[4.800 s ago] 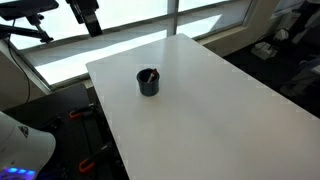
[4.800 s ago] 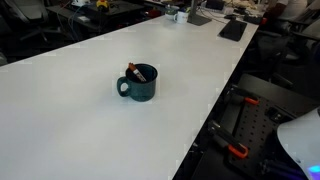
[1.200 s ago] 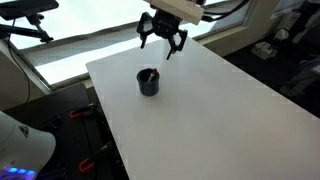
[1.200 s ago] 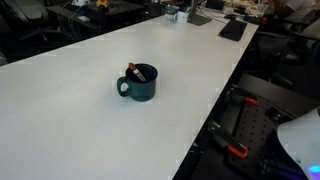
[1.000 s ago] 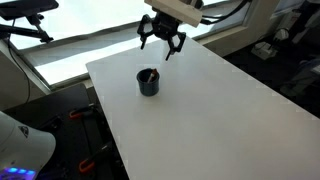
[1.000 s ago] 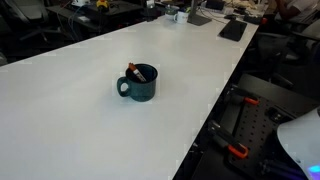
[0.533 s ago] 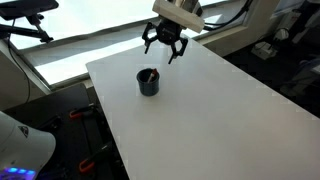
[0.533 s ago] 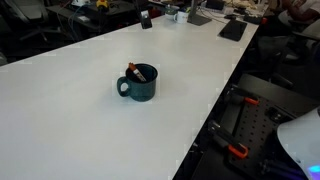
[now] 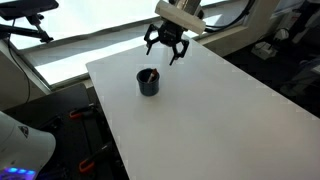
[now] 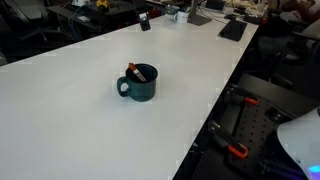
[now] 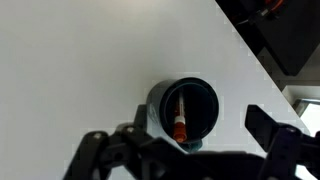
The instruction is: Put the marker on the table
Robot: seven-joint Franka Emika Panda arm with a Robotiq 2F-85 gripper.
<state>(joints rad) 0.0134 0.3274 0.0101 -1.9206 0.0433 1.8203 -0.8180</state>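
One marker [image 10: 131,70], mostly hidden in cup [image 10: 141,87]

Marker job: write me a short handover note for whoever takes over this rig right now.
Gripper: open and empty, in the air over the table, touching nothing. The wrist view looks down into the cup.
Marker: inside the dark cup, leaning against its rim.
Done: nothing yet; the marker is not grasped.
Left: come down over the cup, grip the marker, lift it out and lay it on bare tabletop.
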